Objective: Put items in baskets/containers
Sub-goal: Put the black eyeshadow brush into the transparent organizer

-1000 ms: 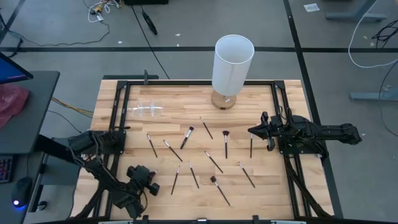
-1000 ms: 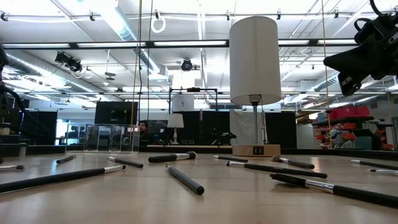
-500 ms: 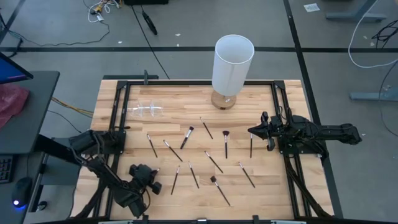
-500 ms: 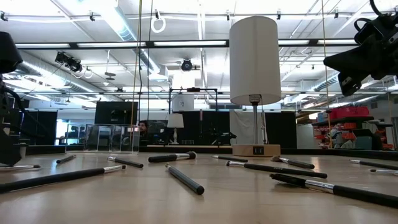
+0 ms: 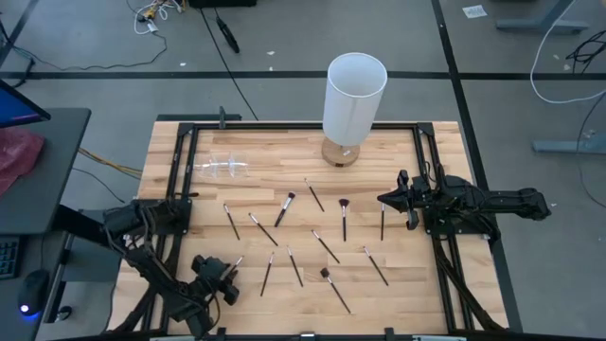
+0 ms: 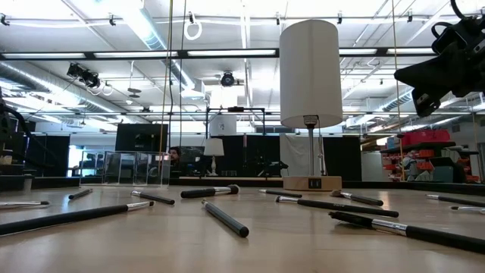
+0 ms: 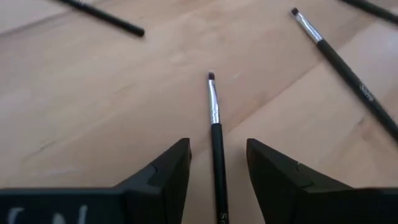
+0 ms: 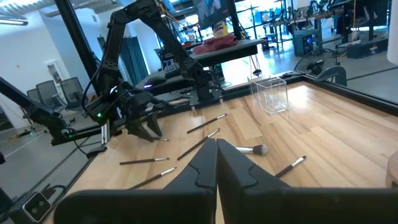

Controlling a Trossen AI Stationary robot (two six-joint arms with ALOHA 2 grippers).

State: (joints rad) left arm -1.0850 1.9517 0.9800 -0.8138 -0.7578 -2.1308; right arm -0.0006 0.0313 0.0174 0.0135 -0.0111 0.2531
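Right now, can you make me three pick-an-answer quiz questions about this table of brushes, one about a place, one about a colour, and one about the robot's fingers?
1. Where is the clear plastic container?
A. far left part of the wooden table
B. near right corner
C. under the right arm

2. What colour is the tall cylinder lamp shade?
A. red
B. white
C. green

3. How is the left gripper?
A. shut tight
B. open around a thin black brush
C. out of sight

Answers: A, the high view shows it far left; B, the shade is white; B, the left wrist view shows the brush lying between spread fingers.
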